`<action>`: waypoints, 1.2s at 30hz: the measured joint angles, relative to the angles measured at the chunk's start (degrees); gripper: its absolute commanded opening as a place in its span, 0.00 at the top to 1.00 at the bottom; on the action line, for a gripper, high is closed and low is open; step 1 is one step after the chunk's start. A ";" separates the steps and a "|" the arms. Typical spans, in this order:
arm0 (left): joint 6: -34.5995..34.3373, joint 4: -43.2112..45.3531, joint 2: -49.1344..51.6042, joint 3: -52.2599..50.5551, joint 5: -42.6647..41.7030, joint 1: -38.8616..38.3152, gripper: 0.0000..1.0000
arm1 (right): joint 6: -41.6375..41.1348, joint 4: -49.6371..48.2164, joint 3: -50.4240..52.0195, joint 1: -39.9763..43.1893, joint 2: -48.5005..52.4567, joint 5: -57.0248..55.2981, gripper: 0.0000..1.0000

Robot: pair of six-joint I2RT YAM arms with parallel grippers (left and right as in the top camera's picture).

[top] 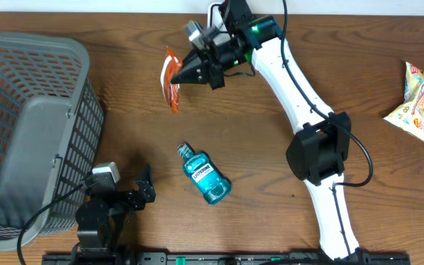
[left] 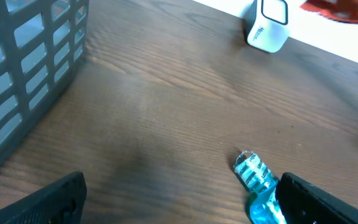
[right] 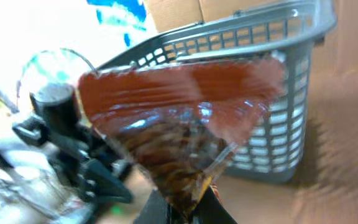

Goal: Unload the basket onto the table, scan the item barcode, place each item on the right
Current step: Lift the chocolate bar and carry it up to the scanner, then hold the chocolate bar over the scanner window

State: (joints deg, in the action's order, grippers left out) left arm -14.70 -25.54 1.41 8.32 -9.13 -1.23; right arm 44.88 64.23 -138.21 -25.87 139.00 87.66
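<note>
Over wooden surface point(top: 271, 162), pinching red snack packet point(top: 170, 79) by one end between closed right jaws, with left jaws wide apart, empty, beside grey basket point(top: 28, 132).

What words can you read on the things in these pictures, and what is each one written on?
"LISTERINE": on the label of the blue bottle lying on the table.
Print on the red packet: too blurred to read.
Print on the colourful packets at the table's right edge: too small to read.
Marking on the white device: too blurred to read.
</note>
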 measured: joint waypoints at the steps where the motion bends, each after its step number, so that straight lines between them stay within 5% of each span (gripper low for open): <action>1: 0.00 -0.02 0.00 0.00 0.00 0.00 0.02 | -7.76 -2.12 -0.04 0.02 0.00 0.04 0.99; 9: 0.00 0.00 0.00 0.00 0.00 0.00 0.02 | -62.71 -6.67 -0.13 0.02 0.00 -1.99 0.99; 20: 0.00 0.00 0.00 0.00 0.00 0.00 0.02 | -104.65 -4.94 -0.13 0.46 0.00 -2.23 0.99; 27: 0.00 0.00 0.00 0.00 0.00 0.00 0.02 | -104.94 -4.96 -0.13 0.46 0.00 -2.16 0.99; 36: 0.00 0.00 0.00 0.00 0.00 0.00 0.02 | -74.01 4.07 -0.46 0.44 0.00 -14.01 0.99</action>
State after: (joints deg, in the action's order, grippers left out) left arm -14.70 -25.54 1.41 8.32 -9.13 -1.23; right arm -29.12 68.29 -138.67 -25.43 139.00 73.65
